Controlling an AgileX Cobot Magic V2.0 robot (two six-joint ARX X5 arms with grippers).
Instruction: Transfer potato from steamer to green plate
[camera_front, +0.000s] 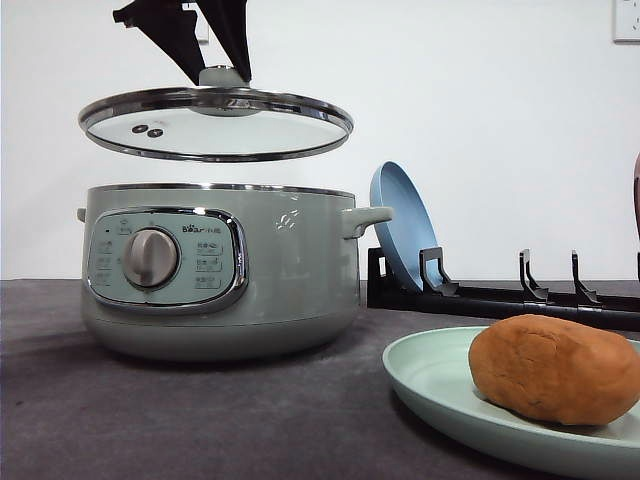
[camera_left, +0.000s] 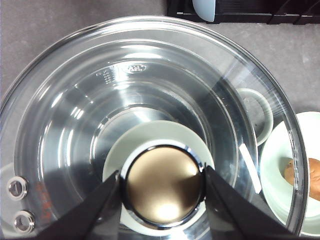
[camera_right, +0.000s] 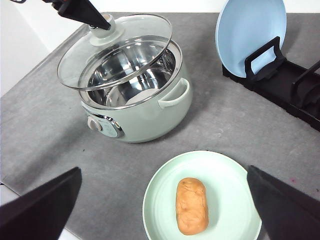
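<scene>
Left gripper clamps the lid knob; right gripper gapes wide above potato

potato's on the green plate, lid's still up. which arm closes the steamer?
Left. Its gripper is already shut on the knob of the glass lid, held just above the steamer. The right gripper hangs open over the green plate and potato.

Matte black robot fingers, plain and unmarked.

The left end effector has flat black wedge-shaped fingers tapering to narrow tips; the right end effector shows two broad, dark triangular fingers.
</scene>
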